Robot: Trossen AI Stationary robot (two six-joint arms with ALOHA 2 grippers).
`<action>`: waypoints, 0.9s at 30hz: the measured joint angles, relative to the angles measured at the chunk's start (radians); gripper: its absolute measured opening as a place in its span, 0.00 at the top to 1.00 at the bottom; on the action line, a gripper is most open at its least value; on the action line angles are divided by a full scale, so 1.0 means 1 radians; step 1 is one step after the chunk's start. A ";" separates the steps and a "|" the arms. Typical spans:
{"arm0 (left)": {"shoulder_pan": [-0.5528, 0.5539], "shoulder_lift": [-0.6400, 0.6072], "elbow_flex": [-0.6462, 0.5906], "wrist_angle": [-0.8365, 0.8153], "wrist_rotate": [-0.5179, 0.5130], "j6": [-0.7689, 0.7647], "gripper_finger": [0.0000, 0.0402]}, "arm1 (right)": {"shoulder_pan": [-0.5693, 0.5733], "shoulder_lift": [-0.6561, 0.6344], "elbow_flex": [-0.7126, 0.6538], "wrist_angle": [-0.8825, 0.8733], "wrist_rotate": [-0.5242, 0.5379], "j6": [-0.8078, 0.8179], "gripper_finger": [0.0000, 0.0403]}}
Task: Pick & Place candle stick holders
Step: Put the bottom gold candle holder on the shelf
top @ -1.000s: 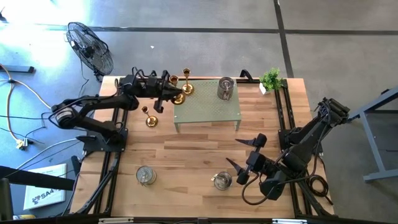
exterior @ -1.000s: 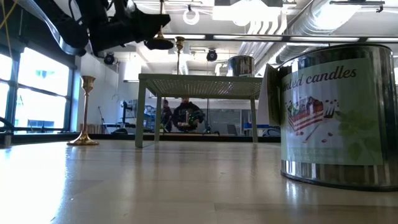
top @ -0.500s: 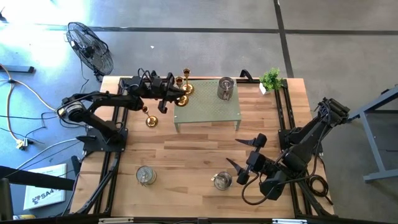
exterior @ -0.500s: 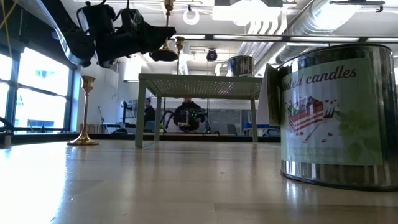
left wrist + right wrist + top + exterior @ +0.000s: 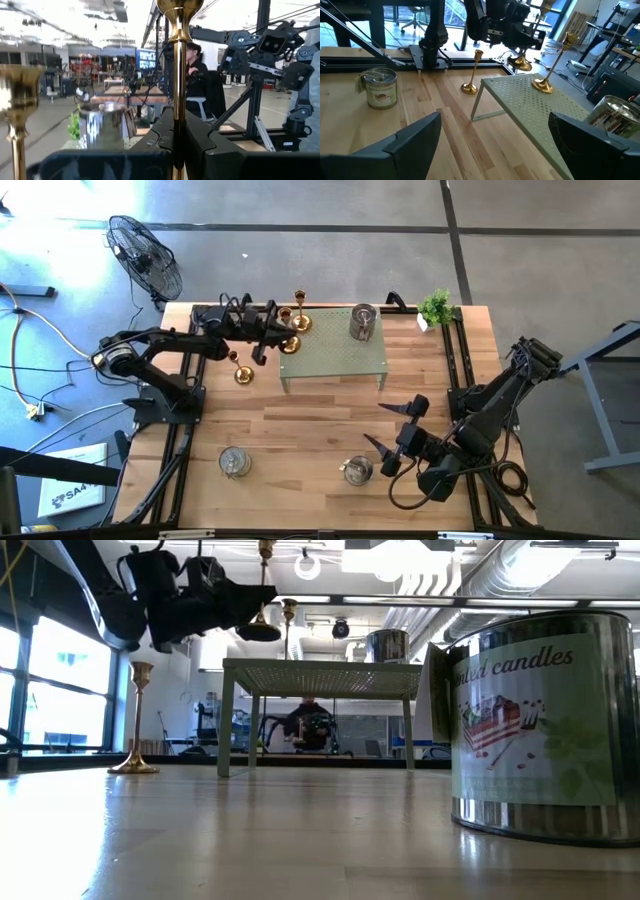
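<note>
- Left gripper (image 5: pixel 268 332) is seen from the high view clamped on a gold candle stick holder (image 5: pixel 287 338), hung over the back-left corner of the perforated green stand (image 5: pixel 333 357). Another gold holder (image 5: pixel 300 318) is already stood on that corner, so the drop spot should probably be picked a bit clear of it. A third gold one (image 5: pixel 241 373) is left on the table (image 5: pixel 300 430) beside the stand. One silvery tin (image 5: pixel 363 321) sits on the stand, two more near the front edge: (image 5: pixel 234 462) and (image 5: pixel 358 470).
- Low view: the held holder's round base (image 5: pixel 259 631) is shown above the level of the stand top (image 5: pixel 325 665), not touching it. Ideally it'd be lowered straight down with the stem kept upright, and let go only once the base is flat on the mesh, since these thin stems look tippy.
- Left wrist view: the stem (image 5: pixel 178 95) is pinched between the dark fingers (image 5: pixel 205 145) and looks vertical, so no tilt fix seems needed.
- Right wrist view: the right gripper (image 5: pixel 492 137) is parked with fingers spread wide and nothing held, near the front-right of the table, beside a tin (image 5: pixel 380 88). It can be left waiting.
</note>
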 joint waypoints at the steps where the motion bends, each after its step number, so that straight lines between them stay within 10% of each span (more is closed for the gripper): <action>1: 0.000 0.000 -0.004 0.013 0.000 0.001 0.98 | 0.000 0.000 0.000 0.000 0.000 0.000 0.10; 27: 0.044 0.173 -0.027 0.213 0.007 -0.060 0.98 | -0.001 0.000 0.000 -0.013 0.005 0.019 0.10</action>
